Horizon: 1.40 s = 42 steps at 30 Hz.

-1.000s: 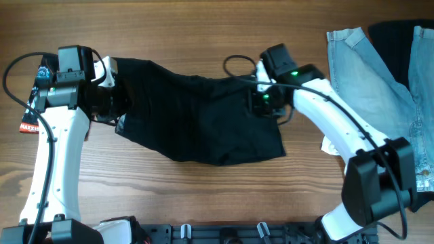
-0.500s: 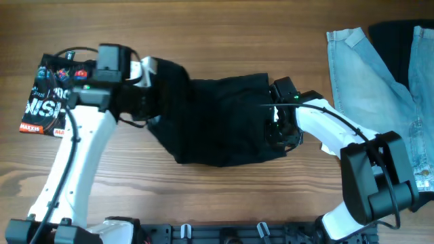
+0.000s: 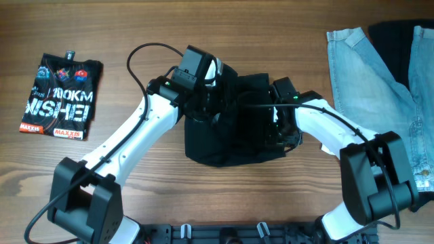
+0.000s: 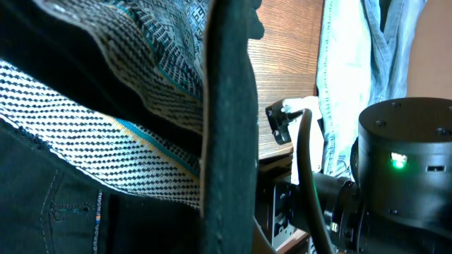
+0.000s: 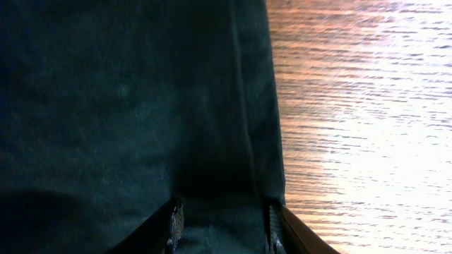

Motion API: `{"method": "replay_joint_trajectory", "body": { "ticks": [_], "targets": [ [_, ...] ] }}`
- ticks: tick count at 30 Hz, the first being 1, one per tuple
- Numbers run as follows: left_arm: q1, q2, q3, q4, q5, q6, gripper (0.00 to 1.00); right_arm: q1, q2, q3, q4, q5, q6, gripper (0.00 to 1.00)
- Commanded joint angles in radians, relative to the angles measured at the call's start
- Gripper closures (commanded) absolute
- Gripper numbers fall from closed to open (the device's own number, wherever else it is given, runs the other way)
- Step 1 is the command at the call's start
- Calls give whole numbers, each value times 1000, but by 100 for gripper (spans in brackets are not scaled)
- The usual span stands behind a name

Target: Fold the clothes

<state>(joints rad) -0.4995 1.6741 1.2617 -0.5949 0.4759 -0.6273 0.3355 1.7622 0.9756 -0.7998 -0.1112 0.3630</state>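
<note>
The black shorts lie bunched and doubled over at the table's middle. My left gripper is shut on their left edge and holds it over the right half, at the far side of the pile. The left wrist view shows the black cloth hanging close, with its whitish mesh lining exposed; my fingers are hidden behind it. My right gripper sits low on the shorts' right edge. In the right wrist view black cloth fills the gap between its fingers.
A folded black printed T-shirt lies at the far left. Light-blue denim and a dark garment lie at the right edge; the denim also shows in the left wrist view. Both arms crowd together over the shorts.
My left gripper has swept right across the table with the shorts' left edge, folding it over. The printed T-shirt is uncovered. My right gripper moved down, then stayed.
</note>
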Motion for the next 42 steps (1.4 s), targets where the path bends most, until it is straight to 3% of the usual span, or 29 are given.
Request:
{"method": "replay_joint_trajectory", "body": {
  "ticks": [1,6,13,15,16,19,20,23,29,33,37,40,42],
  "targets": [
    [-9,11,19,12,3,-10,94,27,14,-28,0,-54,23,57],
    [-47,11,19,13,5,-10,93,-5,-6,20,-31,0,31,48],
    [-100,11,19,23,5,-33,76,-150,-138,284,-224,214,44,43],
    [-101,11,19,44,34,-39,58,-198,-186,362,-237,150,-7,43],
    [-101,11,19,51,33,-33,55,-203,-203,378,-229,107,-43,43],
    [-10,5,20,92,-3,22,53,-196,-220,373,-234,-123,-137,43],
    [61,8,19,108,-130,48,52,-175,-210,345,-233,-285,-214,43],
    [126,45,19,121,-349,82,50,-89,-197,265,-222,-378,-245,43],
    [139,240,19,142,-327,126,44,127,-195,53,-118,-414,-169,43],
    [137,309,19,12,-320,127,44,145,-185,-138,53,-363,-27,43],
    [137,312,19,-215,-369,126,45,63,-180,-183,109,-39,223,41],
    [137,312,19,-364,-341,122,47,-26,-180,-183,222,98,238,41],
    [137,312,19,-450,-275,122,46,-59,-180,-183,350,111,145,43]
  ]
}}
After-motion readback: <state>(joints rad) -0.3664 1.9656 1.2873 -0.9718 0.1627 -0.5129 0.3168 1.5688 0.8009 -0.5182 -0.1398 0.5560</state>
